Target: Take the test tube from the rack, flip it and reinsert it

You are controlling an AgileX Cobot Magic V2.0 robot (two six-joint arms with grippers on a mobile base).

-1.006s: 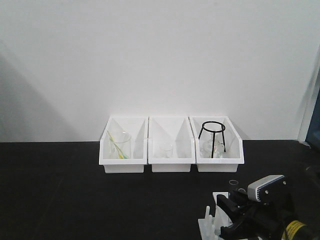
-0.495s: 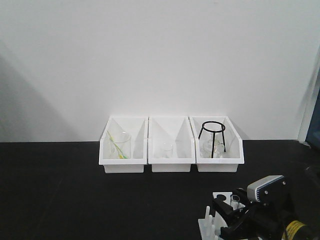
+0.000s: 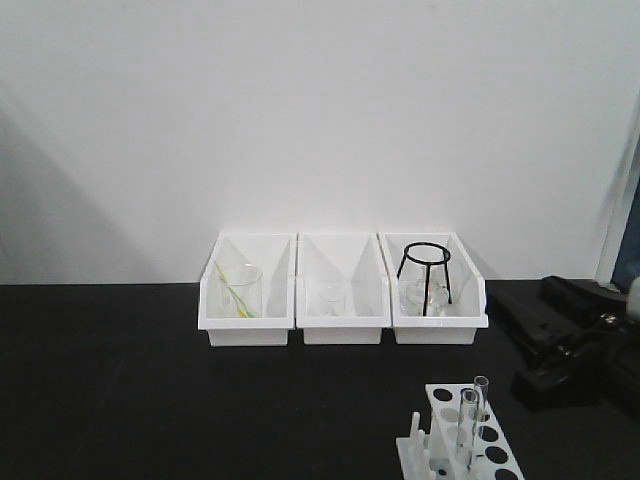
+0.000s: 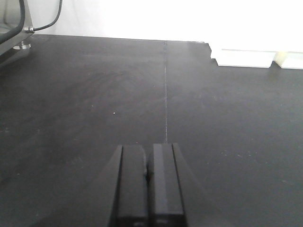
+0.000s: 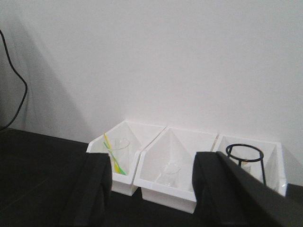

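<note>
Your clear glass test tube (image 3: 467, 418) stands upright in the small white plastic rack (image 3: 470, 447) (near right), right gripper (image 5: 151, 189) spread apart, left gripper (image 4: 148, 182) pressed together.

rack (image 3: 462, 447) front right on table (image 3: 150, 400), three bins (image 3: 343, 290) behind

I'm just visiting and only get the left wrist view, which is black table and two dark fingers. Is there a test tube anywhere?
Observer: Yes. The front view shows glass tubes standing upright in a small white rack, low on the right.
Operator: Is the other hand holding one?
Observer: No. The right gripper is open and empty, facing three white bins.
Operator: Anything in those bins?
Observer: The rightmost holds a black ring stand.
</note>
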